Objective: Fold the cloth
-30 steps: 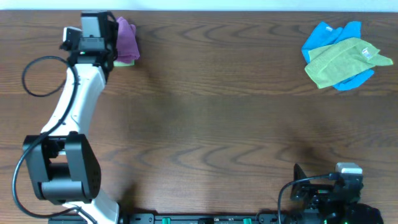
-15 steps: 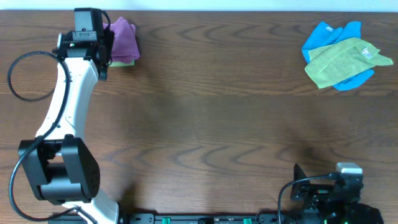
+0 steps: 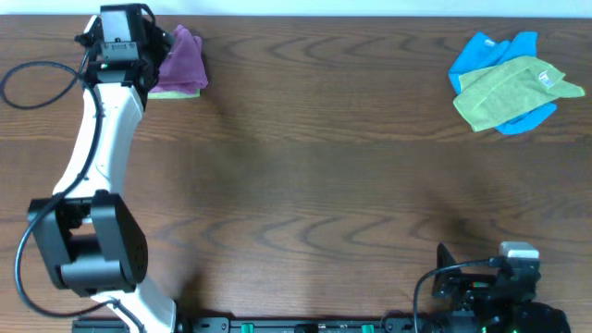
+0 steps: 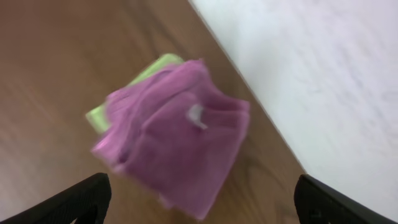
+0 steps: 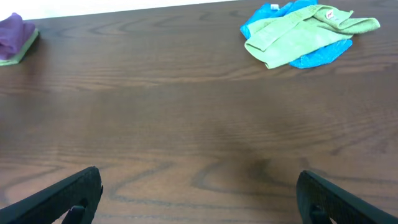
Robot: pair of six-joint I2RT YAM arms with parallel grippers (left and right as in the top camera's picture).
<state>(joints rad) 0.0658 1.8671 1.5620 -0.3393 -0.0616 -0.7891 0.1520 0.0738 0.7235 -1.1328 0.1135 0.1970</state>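
The cloth (image 3: 182, 61) is violet-purple and lies bunched in a folded heap at the table's far left back corner, on top of a lime-green cloth (image 3: 190, 93). In the left wrist view the cloth (image 4: 180, 137) shows a small white tag on top, with the lime-green cloth (image 4: 146, 71) peeking out behind it. My left gripper (image 3: 154, 59) is open and empty just left of the cloth; its fingers (image 4: 202, 190) are high above the table, not touching the cloth. My right gripper (image 3: 481, 282) is open and empty (image 5: 199, 190) at the front right, far from the cloth (image 5: 15, 37).
A crumpled green cloth (image 3: 513, 88) lies over a blue cloth (image 3: 490, 46) at the back right; both show in the right wrist view, green (image 5: 298, 34) over blue (image 5: 314, 56). The table's far edge (image 4: 249, 93) runs right behind the purple cloth.
My left arm has drawn back to the left, away from the purple cloth, uncovering more of it. The cloth stays in place. The right arm has not moved.
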